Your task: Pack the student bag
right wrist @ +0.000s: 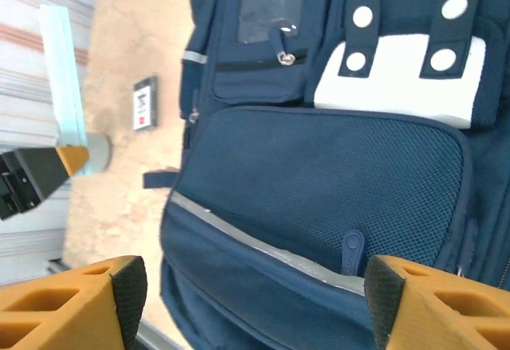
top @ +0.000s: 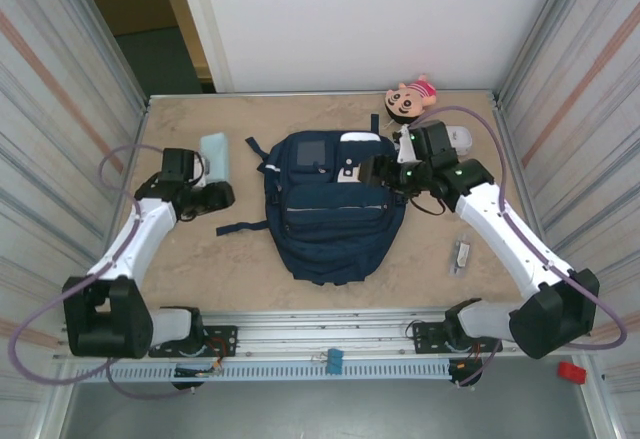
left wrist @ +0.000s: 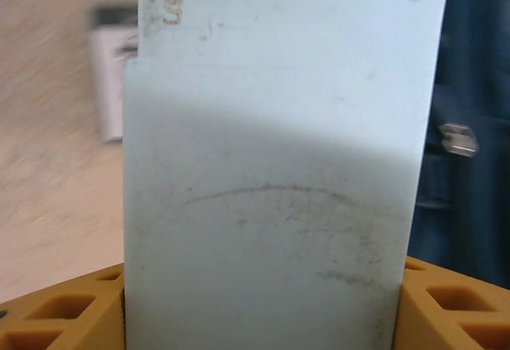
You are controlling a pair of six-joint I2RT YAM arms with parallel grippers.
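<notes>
Left gripper (top: 216,197) clamps the pale-blue flat plastic slab (left wrist: 279,167); right gripper (right wrist: 255,286) hangs open over the navy-blue fabric backpack (top: 330,229).

One student bag (top: 332,221), one doll (top: 410,99), one pale-blue case (top: 214,156)

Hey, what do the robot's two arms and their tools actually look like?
The left arm and right arm have white links between chunky black joints, and each trails a purple cable. The right tool has orange fingers with hollow cells and dark pads. The left tool has the same orange, hollow-celled fingers.
</notes>
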